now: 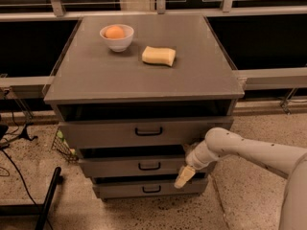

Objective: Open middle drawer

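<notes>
The middle drawer (132,166) is a gray flat front with a small black bar handle (149,166), set between the taller top drawer (115,133) and the narrow bottom drawer (124,189). It looks closed or nearly so. My gripper (183,177) hangs at the end of the white arm (244,150), coming in from the right. It sits in front of the right end of the middle drawer, to the right of the handle and slightly below it.
On the cabinet top (144,75) stand a white bowl with an orange (116,36) and a yellow sponge (159,55). A black stand leg (48,200) and cables lie on the speckled floor at the left. A rail runs behind.
</notes>
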`<act>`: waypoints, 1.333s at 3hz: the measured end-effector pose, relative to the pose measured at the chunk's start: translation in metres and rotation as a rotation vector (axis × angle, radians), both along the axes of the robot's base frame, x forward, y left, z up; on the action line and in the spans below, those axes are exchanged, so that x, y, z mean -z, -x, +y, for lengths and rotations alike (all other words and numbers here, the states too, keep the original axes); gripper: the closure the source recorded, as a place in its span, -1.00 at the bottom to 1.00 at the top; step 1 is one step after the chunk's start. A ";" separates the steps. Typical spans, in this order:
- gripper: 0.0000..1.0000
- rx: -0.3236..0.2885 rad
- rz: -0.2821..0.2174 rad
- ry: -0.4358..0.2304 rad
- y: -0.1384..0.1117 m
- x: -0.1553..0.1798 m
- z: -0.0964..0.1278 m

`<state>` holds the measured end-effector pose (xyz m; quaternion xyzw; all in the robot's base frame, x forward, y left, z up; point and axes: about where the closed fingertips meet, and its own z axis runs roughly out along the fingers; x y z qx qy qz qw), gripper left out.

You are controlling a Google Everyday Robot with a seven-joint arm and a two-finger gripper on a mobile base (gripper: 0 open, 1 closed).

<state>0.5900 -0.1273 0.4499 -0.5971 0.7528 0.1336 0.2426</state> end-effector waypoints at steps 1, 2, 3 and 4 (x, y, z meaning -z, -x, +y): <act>-1.00 -0.060 -0.022 0.084 0.007 0.007 0.007; -1.00 -0.065 -0.030 0.087 0.008 0.008 0.007; -1.00 -0.078 -0.072 0.105 0.010 0.008 0.009; -1.00 -0.104 -0.138 0.135 0.013 0.011 0.009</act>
